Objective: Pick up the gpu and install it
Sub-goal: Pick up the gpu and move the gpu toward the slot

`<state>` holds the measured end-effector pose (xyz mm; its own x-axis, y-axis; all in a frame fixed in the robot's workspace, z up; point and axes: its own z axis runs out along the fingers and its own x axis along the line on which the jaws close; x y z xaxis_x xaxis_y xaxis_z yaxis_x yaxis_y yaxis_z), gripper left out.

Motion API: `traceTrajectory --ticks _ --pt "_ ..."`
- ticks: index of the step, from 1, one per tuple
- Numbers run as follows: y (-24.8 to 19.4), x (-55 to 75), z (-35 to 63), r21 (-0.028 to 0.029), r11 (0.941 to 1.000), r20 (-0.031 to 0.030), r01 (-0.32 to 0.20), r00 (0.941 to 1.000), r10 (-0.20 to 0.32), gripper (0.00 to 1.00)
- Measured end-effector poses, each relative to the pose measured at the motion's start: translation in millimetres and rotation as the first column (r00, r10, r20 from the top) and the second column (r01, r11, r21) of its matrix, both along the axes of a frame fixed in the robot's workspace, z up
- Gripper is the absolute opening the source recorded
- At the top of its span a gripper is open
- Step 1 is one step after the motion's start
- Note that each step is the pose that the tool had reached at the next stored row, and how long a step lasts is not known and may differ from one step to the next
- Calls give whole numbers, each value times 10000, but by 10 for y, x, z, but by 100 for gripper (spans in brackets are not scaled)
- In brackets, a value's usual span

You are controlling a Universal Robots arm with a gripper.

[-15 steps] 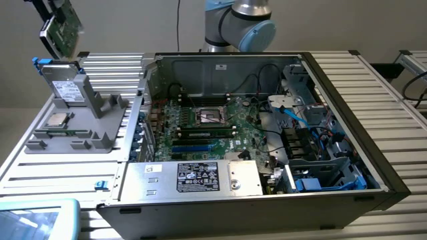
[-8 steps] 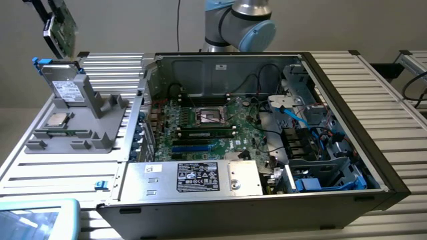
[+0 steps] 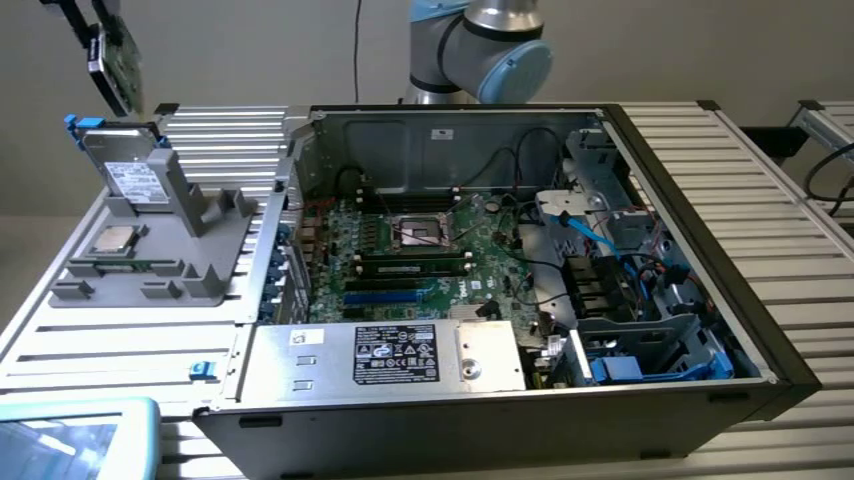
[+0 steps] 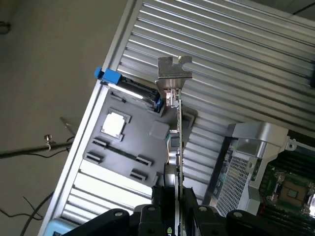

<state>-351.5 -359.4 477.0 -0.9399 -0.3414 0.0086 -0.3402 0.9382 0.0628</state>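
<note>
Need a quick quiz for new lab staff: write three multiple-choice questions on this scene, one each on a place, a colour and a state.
1. Where is the graphics card?
A. Plugged into the motherboard
B. Lying flat on the table
C. Held in the gripper, clear of the computer

2. What colour are the clips on the hard drive?
A. Red
B. Blue
C. Yellow

3. How does the gripper stand?
A. Shut on the graphics card
B. Wide open, holding nothing
C. Shut on the hard drive

Answers:
1 C: the wrist view shows the card edge-on between the fingers, its silver bracket pointing away.
2 B: the upright drive carries blue clips at its top.
3 A: both fingers press against the card's sides.
</note>
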Motion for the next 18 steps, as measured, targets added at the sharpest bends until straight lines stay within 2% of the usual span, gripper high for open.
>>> traceTrajectory --ticks 5,9,14,18 --pt "0 4 0 1 9961 0 -880 9961 880 27" --pt "-1 4 0 1 9871 -1 -1599 9871 1599 27" --pt "-1 5 0 1 9686 0 -2485 9686 2485 27" --pt "-1 6 0 1 9478 0 -3189 9478 3189 27"
